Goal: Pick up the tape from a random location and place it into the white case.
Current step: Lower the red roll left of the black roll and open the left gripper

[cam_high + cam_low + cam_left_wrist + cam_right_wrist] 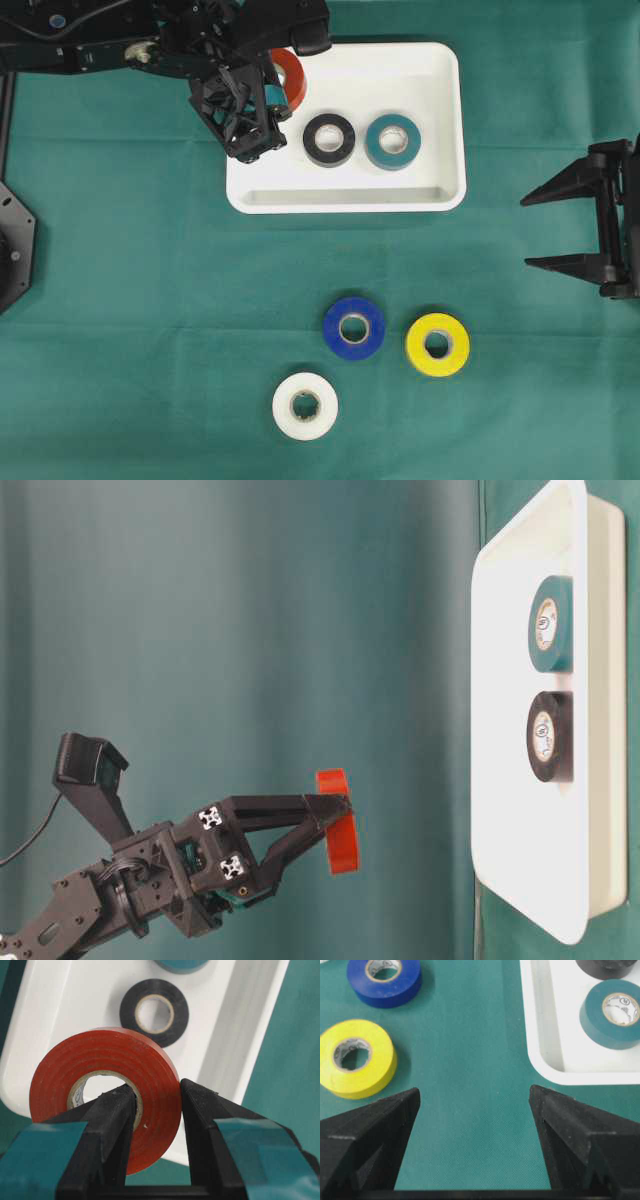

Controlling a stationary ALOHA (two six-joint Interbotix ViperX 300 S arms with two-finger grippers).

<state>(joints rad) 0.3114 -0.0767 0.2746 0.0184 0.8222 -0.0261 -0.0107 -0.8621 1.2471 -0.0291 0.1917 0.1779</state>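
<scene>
Tape (107, 1095): red roll, pale core

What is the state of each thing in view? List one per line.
Red tape: held roughly level, above the case.
Left gripper: jaws shut on the red tape.
Right gripper: jaws open, empty.
White case: holds black tape and teal tape, lying flat.
Blue tape, yellow tape, white tape: flat on the cloth.

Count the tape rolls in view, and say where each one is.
6. Black roll and teal roll lie in the white case; red roll is held by the left gripper over the case; blue, yellow, white lie on the cloth. None seems hidden.
</scene>
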